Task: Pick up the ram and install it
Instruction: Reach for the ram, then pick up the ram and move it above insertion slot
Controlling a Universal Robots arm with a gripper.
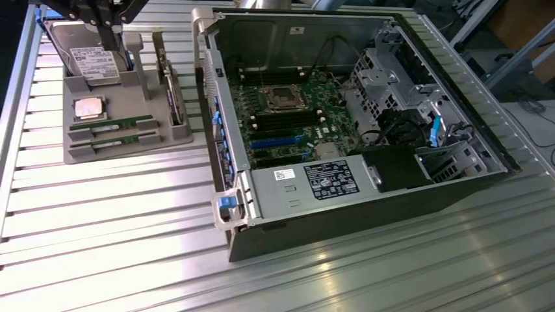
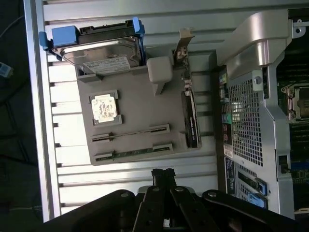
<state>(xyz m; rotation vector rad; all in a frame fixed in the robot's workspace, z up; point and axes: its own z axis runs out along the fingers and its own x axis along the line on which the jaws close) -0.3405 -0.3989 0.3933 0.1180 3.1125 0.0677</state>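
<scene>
Wrist view: tool [image 2: 163, 175] fully closed, empty, clear of ram [image 2: 134, 152].

Matte black gripper [image 2: 163, 174], built from flat, angular links fanning out from the middle. Two slim fingers [image 2: 157, 176] with squared tips. Small round pivot pins [image 2: 124, 195] on the outer links, slightly shiny. Broad rounded housing [image 2: 96, 212] behind, faintly glossy at the edges. Same dark, slanted bars in the exterior view.
</scene>
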